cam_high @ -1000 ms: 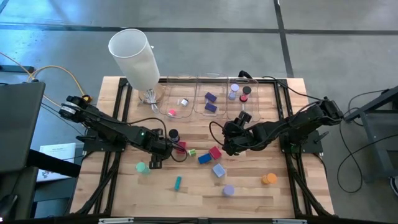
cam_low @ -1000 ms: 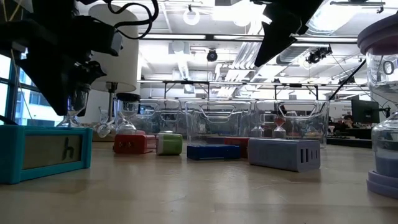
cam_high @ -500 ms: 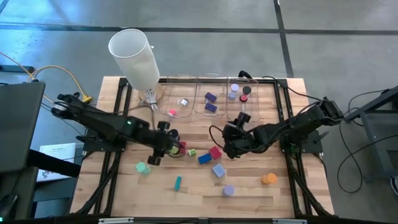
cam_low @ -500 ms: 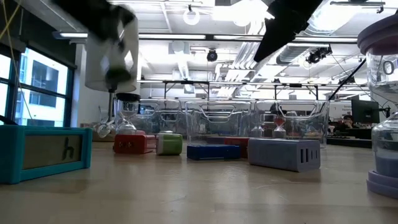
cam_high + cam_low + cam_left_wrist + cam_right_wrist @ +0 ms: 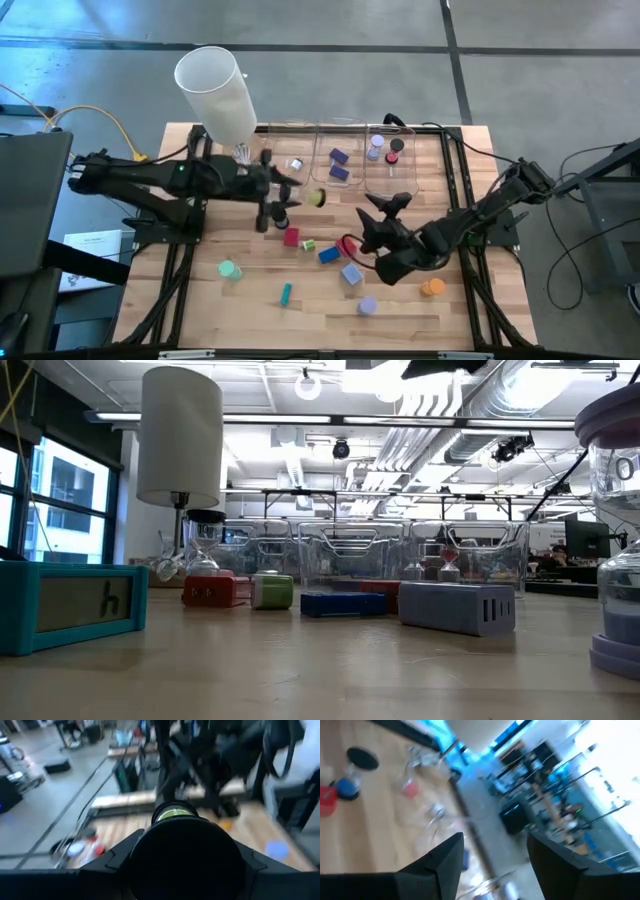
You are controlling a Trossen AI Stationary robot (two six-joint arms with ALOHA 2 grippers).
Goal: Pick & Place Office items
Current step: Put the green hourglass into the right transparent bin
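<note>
My left gripper [image 5: 298, 195] [image 5: 185, 845] is raised over the table's middle, just short of the clear bins, and is shut on an hourglass timer [image 5: 315, 197] with two black ends and yellow-green sand. My right gripper [image 5: 385, 212] [image 5: 495, 865] hangs open right of centre, with nothing between its fingers. On the wood stand or lie a black roll [image 5: 282, 212], a red block [image 5: 291, 237], a blue block [image 5: 328, 255], a lavender block [image 5: 350, 272], a lavender roll [image 5: 367, 306], an orange roll [image 5: 432, 288], a green roll [image 5: 228, 268] and a teal stick [image 5: 286, 293]. My left gripper pinches the timer between its two fingers [image 5: 122, 857] at one black end [image 5: 185, 855]. The fingers lie about level and come from the table's left. The end with the yellow-green sand [image 5: 175, 813] sticks out past the fingertips. The timer is lifted clear of the table.
Three clear bins [image 5: 338, 160] line the far edge, holding a few small pieces. A tall white cylinder [image 5: 215, 90] stands at the far left corner. A second red block [image 5: 346, 243] shows partly under my right arm. Bare wood lies along the near edge.
My left gripper has risen from near the green roll and gone toward the far edge and the bins, tipping from pointing down to about level, with the timer still between its fingers. My right arm has swung toward the near edge, and its gripper has rolled and tipped upward.
</note>
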